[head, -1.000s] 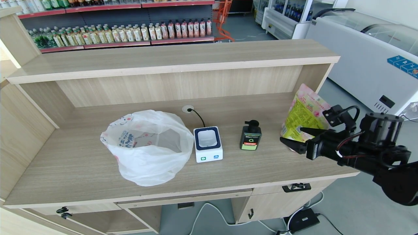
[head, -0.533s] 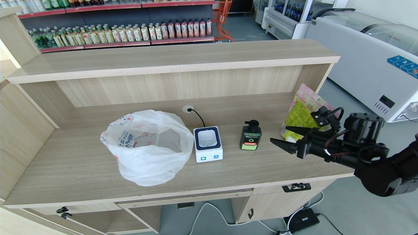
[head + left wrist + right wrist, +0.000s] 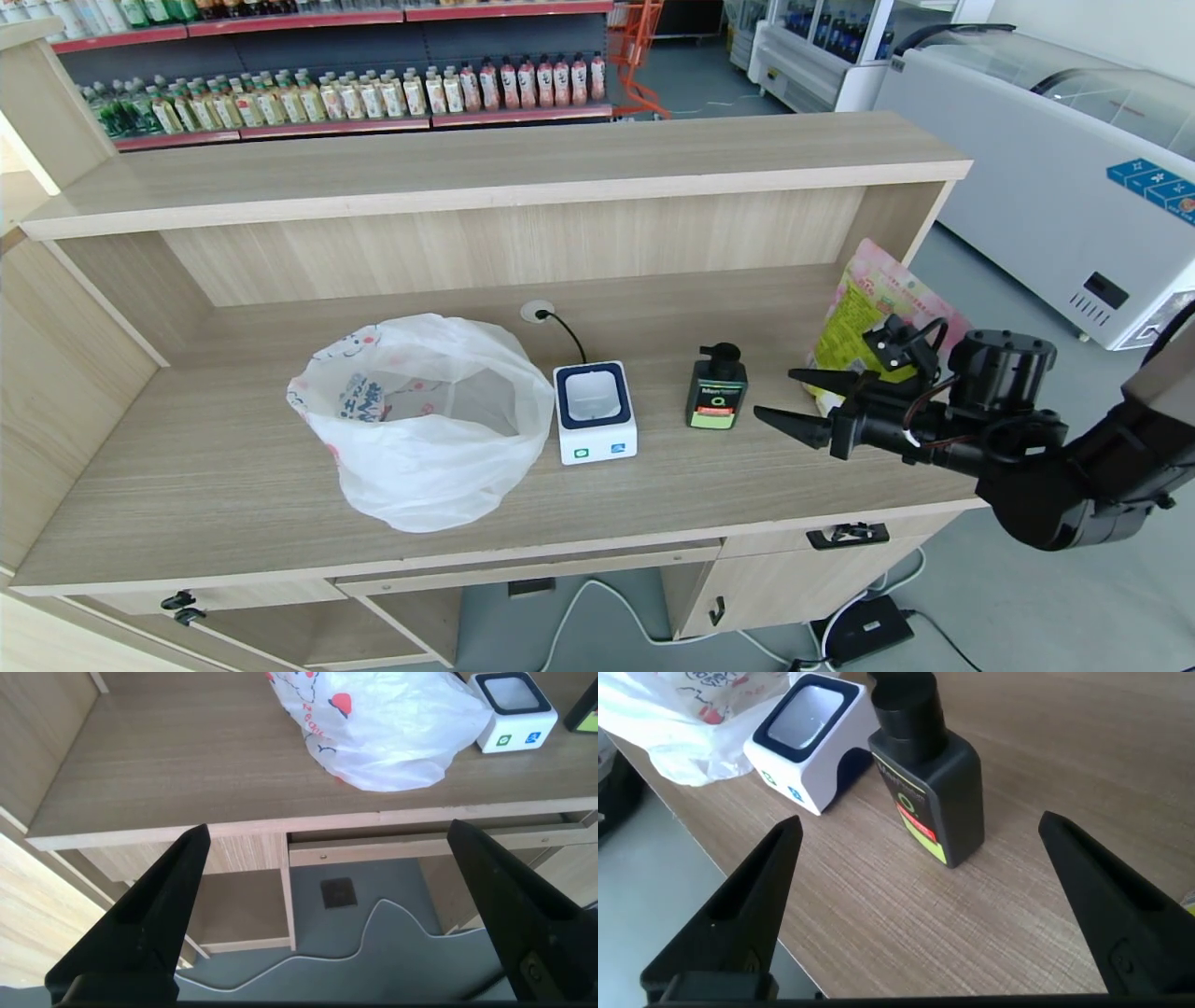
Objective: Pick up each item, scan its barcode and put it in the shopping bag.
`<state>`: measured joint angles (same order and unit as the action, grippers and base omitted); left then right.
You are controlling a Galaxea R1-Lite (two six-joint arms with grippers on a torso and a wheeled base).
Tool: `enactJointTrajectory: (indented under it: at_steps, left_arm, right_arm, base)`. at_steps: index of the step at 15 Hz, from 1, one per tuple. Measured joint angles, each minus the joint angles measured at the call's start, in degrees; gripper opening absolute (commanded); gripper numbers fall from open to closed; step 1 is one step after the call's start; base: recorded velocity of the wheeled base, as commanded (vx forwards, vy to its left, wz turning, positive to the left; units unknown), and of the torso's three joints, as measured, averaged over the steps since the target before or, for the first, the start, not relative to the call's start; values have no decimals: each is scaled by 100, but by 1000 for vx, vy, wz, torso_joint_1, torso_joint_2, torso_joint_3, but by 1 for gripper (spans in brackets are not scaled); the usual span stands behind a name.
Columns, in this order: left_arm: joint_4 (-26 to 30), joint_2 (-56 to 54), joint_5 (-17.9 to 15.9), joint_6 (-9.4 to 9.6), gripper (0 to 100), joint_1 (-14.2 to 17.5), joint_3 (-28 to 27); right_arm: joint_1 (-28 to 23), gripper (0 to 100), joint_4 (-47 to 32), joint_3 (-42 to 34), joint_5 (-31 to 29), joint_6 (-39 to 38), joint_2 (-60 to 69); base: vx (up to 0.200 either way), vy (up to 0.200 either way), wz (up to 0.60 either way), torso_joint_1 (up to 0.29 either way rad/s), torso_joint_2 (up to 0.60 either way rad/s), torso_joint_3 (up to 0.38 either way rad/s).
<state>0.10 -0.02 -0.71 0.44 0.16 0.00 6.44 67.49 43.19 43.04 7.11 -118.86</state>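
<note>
A white barcode scanner [image 3: 595, 412] with a dark blue frame around its pale, upward-facing window sits flat on the counter [image 3: 233, 467]. Just beside it to the left slumps the shopping bag [image 3: 425, 420], thin white plastic with red and blue print, its mouth gaping upward. To the scanner's right, clearly apart, a black pump bottle [image 3: 717, 387] with a green and orange label stands upright. Farther right of the scanner, a pink and yellow-green pouch [image 3: 864, 313] stands tilted.

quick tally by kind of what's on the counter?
Shopping bag: 1
Barcode scanner: 1
Pump bottle: 1
Snack pouch: 1
Total: 4
</note>
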Motion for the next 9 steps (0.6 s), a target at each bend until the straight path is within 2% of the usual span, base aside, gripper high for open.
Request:
enactJointTrajectory:
  at_steps: [4, 9]
  left_arm:
    - [0, 0, 2, 0, 100, 0, 0]
    - [0, 0, 0, 0, 100, 0, 0]
  right_arm:
    - [-40, 100, 535, 182, 358, -22, -400]
    - [-77, 100, 606, 474, 958, -49, -790]
  base:
    - [0, 0, 0, 0, 0, 0]
    - [0, 0, 0, 0, 0, 0]
